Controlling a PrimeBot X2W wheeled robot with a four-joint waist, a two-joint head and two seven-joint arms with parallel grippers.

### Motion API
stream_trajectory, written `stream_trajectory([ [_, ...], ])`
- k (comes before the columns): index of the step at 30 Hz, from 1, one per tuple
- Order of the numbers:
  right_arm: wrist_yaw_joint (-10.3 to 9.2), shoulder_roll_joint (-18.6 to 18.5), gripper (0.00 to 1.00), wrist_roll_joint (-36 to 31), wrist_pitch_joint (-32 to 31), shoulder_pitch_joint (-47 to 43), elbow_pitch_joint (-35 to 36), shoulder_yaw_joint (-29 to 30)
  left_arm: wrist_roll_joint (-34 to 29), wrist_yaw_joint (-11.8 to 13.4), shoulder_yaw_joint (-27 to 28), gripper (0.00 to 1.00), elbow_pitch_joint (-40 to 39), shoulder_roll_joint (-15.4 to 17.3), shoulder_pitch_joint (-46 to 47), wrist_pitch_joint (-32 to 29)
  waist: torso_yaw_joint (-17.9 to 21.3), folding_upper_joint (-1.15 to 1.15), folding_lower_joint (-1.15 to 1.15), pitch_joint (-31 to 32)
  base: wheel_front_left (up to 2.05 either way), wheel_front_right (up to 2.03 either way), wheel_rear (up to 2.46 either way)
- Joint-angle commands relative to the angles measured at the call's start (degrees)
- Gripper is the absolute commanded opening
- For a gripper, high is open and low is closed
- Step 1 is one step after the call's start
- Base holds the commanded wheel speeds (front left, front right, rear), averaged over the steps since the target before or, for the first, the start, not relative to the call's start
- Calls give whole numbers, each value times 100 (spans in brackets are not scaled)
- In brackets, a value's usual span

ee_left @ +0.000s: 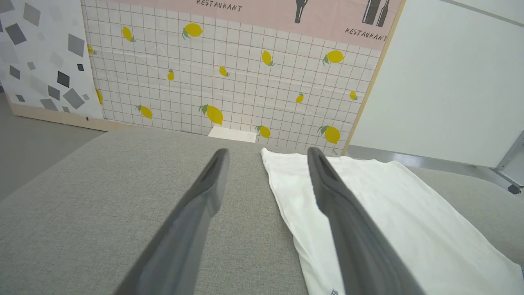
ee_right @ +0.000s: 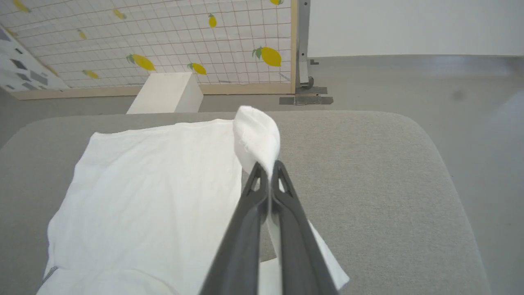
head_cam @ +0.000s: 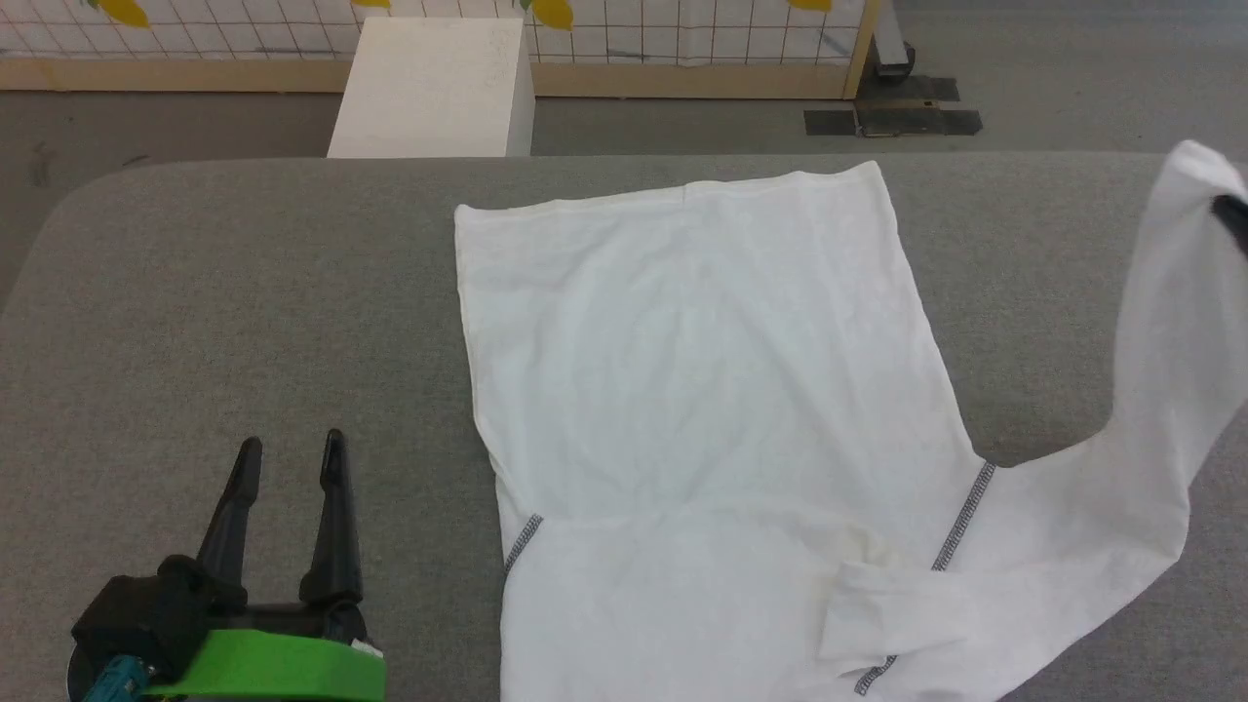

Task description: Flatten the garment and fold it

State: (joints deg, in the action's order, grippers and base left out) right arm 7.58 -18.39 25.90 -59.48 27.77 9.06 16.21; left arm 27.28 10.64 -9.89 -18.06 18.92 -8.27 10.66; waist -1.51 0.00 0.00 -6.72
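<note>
The right fingers [ee_right: 268,174] are pressed together on the end of the sleeve [head_cam: 1160,390], holding it raised toward the surface's right edge. The left fingers [head_cam: 331,463] stand spread and empty near the front-left corner. The garment [head_cam: 702,370] lies smooth on the surface [head_cam: 244,292], hem toward the far edge. Flattening looks nearly done. Folding seems barely begun, with this sleeve and the body left to do.
</note>
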Motion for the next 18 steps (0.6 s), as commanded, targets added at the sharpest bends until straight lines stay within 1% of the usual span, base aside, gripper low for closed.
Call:
stream_trajectory([
  [1, -9, 152, 0, 139, -163, -113, 208, -194, 52, 21, -4, 100, -27, -4, -69, -21, -36, 0, 0, 53, 0, 0, 0],
  [5, -9, 611, 0, 379, -617, -238, 759, -751, 67, 28, -36, 100, -39, -9, -90, -46, -110, 0, 0, 133, 0, 0, 0],
  [7, -9, 883, 0, 404, -820, -311, 1030, -1046, 75, 28, -45, 100, -46, -5, -100, -57, -157, 0, 0, 158, 0, 0, 0],
  [11, -9, 1259, 0, 425, -1098, -442, 1364, -1654, 92, 20, -76, 100, -35, -10, -94, -67, -286, 0, 0, 203, 0, 0, 0],
  [15, -9, 1437, 0, 553, -1179, -521, 1432, -2346, 120, 4, -92, 100, -12, -9, -99, -62, -396, 0, 0, 227, 0, 0, 0],
  [18, -9, 1502, 0, 660, -1064, -557, 1329, -2833, 141, -12, -100, 100, 9, -6, -101, -55, -467, 0, 0, 230, 0, 0, 0],
])
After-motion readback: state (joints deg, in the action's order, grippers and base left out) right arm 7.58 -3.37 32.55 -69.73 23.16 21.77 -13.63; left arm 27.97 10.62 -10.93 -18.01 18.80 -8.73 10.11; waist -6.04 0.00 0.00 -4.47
